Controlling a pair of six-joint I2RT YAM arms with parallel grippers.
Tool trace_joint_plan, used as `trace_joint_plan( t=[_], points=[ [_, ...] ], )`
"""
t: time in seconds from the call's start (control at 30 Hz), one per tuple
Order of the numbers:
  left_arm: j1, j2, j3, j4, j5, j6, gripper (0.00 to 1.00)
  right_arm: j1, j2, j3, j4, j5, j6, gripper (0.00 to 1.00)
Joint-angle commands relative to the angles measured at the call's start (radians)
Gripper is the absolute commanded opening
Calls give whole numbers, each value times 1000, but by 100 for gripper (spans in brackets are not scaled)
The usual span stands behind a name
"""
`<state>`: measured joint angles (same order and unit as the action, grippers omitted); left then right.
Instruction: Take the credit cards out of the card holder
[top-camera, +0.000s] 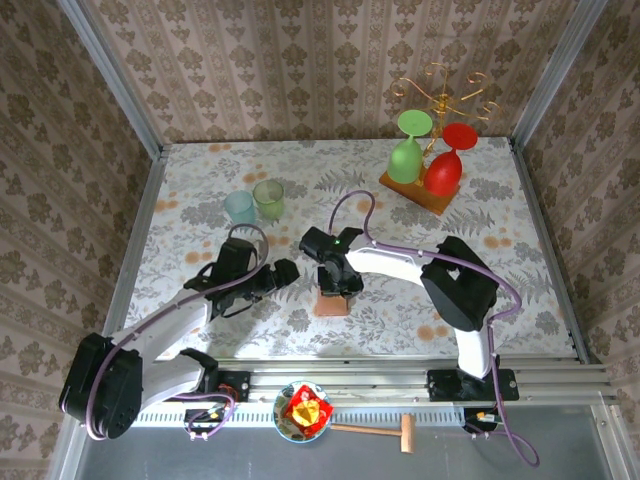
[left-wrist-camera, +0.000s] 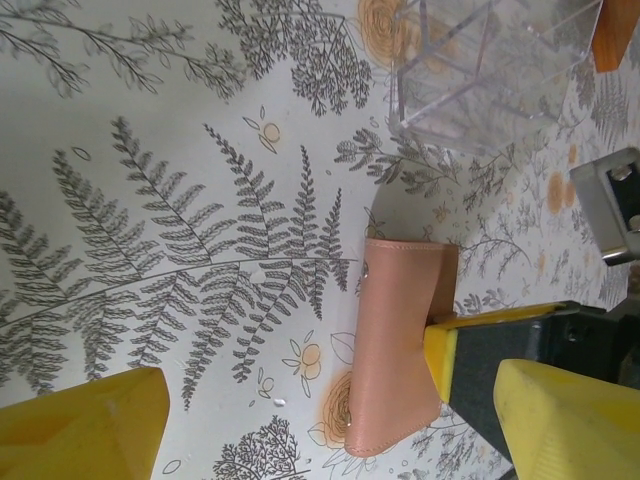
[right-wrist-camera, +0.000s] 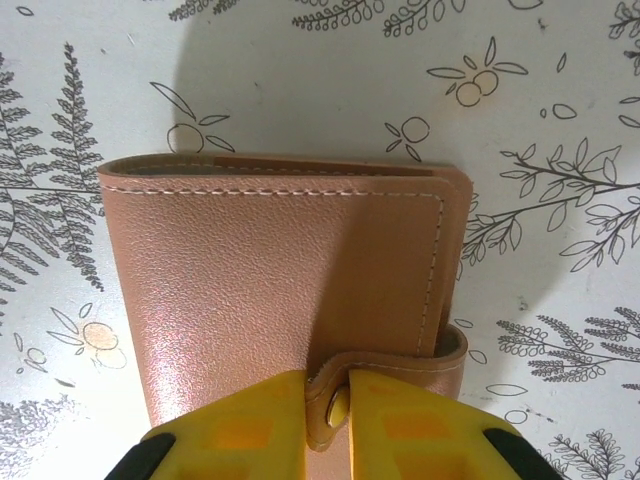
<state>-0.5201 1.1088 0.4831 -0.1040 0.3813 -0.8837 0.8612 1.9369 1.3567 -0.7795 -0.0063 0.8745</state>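
From above, the card holder (top-camera: 332, 303) lies closed on the floral table (top-camera: 200, 180), mid-front. The right gripper (top-camera: 335, 282) is down on it, and the left gripper (top-camera: 287, 272) sits just beside, spread wide.

At the left wrist, the yellow fingers (left-wrist-camera: 85, 425) stand far apart and empty, with the card holder (left-wrist-camera: 395, 340) between them (nearer the right-hand one).

At the right wrist, the right gripper (right-wrist-camera: 340, 400) is nearly closed, pinching the card holder's (right-wrist-camera: 280, 290) snap tab (right-wrist-camera: 400, 362).

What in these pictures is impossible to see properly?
- Credit cards: in the right wrist view, the closed card holder covers its own pockets.
- Snap tab: same view, mostly hidden by the pinching fingers of the right end effector.
- Bowl contents: in the top view, too small to identify.
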Motion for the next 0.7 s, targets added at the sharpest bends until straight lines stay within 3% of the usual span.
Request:
trace_joint_plan(
  t=[0.0,0.37,0.67],
  points=[
    [-33,25,23,53,15,-33,85,-8,17,-56,91,-49,-2,15],
    [-132,147,99,78,-25,-78,84,-56,-96,-156,180,-102,-5,20],
    [-158,176,123,82,-47,-102,83,-77,-180,-181,120,-40,-30,22]
  ],
)
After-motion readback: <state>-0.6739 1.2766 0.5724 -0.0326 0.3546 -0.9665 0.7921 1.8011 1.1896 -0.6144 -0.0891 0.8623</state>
